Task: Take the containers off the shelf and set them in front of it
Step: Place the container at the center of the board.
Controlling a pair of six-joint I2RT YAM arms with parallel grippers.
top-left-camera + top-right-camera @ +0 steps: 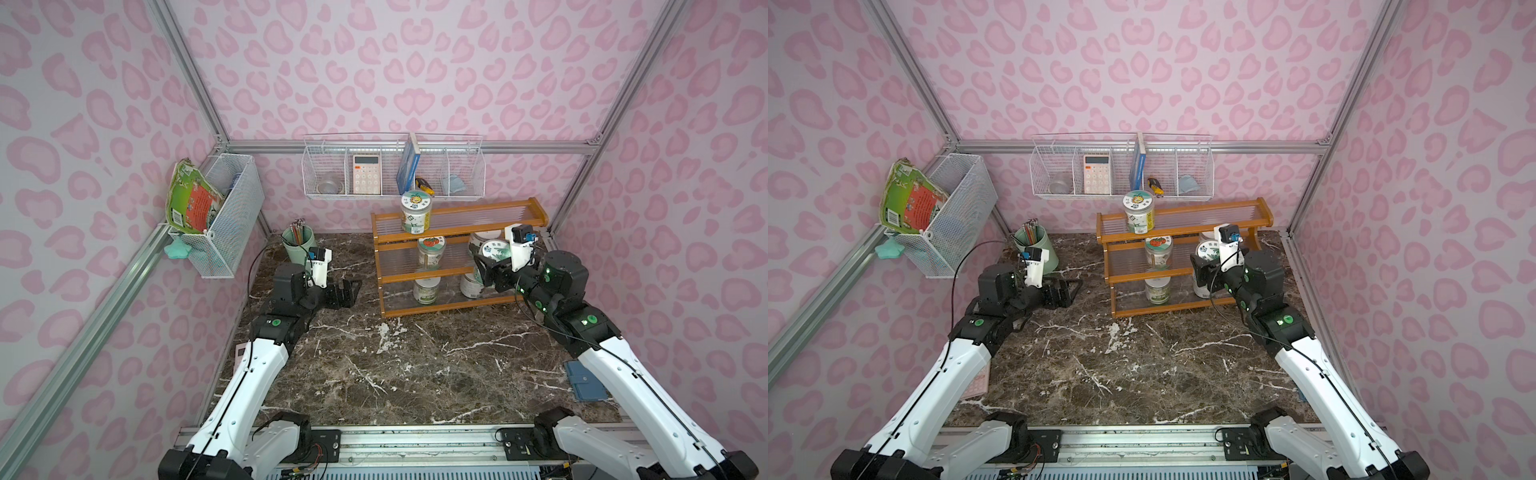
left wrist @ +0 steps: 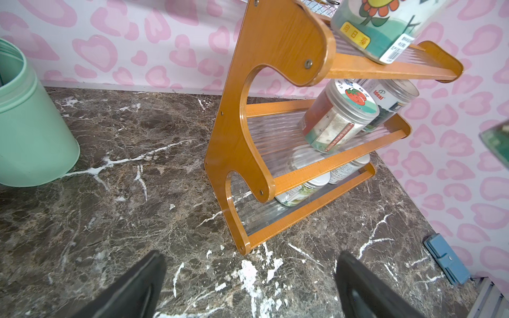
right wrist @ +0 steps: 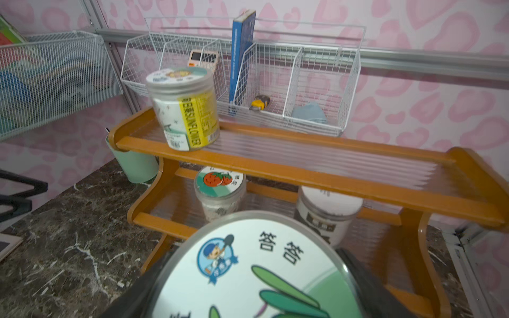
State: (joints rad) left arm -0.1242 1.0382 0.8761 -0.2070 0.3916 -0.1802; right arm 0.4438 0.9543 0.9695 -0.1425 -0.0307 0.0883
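The shelf [image 1: 449, 306] [image 1: 1175, 307] stands at the back right of the marble table. On its top tier stands one of the containers, a jar with a picture lid [image 1: 416, 210] [image 3: 183, 110]. A tomato-lid jar [image 1: 431, 250] [image 2: 338, 121] and a white-lid jar [image 3: 329, 212] stand on the middle tier. The bottom tier holds two more jars [image 1: 426, 289] [image 1: 471, 286]. My right gripper [image 1: 488, 266] [image 3: 253, 275] is shut on a green-leaf-lid jar [image 1: 494, 250] [image 1: 1208, 252], held in the air before the shelf's right part. My left gripper [image 1: 351, 293] [image 2: 249, 256] stands open and holds nothing, raised over the table, left of the shelf.
A mint-green pencil cup [image 1: 298, 245] stands at the back, left of the shelf. White wire baskets hang on the back wall [image 1: 392, 170] and the left wall [image 1: 226, 224]. A blue wallet [image 1: 586, 384] lies on the table by the right arm.
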